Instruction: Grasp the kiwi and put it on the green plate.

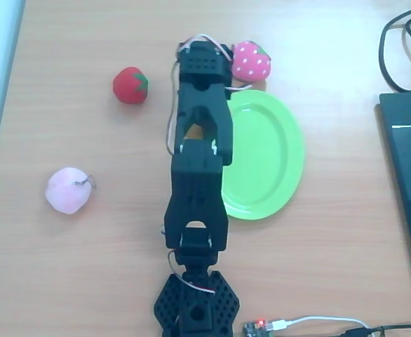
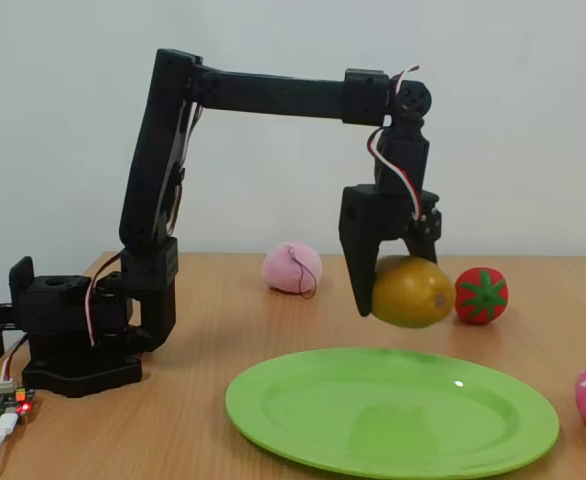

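End effector (image 2: 391,285) clamped on kiwi (image 2: 411,292), held off table, just past green plate (image 2: 303,410) far rim.

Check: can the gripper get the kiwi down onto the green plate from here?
Probably yes. The gripper holds the kiwi just past the green plate's far edge, with nothing between them.

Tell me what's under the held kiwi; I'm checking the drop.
In the fixed view the kiwi hangs above the table, just past the green plate. From overhead the arm covers it, so exact alignment is unclear.
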Controlling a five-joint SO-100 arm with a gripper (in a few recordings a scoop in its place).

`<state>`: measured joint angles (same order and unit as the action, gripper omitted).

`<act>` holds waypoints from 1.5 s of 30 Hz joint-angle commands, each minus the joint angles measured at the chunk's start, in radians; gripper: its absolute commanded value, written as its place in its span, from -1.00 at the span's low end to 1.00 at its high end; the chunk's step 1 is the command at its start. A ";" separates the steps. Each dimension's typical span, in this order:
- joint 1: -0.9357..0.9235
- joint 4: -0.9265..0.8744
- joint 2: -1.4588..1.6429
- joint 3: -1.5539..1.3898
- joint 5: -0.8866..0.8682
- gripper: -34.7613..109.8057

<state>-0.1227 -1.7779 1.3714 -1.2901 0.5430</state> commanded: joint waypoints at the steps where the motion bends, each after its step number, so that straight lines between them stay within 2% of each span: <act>1: -0.069 -0.015 0.080 -0.051 0.012 -0.05; 18: -0.278 -0.015 0.002 -0.083 0.018 0.00; 29: -0.272 -0.015 -0.190 0.058 -0.011 0.02; 39: -0.259 -0.015 -0.206 0.075 -0.009 0.03; 45: -0.256 -0.015 -0.198 0.072 -0.009 0.12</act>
<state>-0.3712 -1.7733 1.1428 -1.2318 0.5308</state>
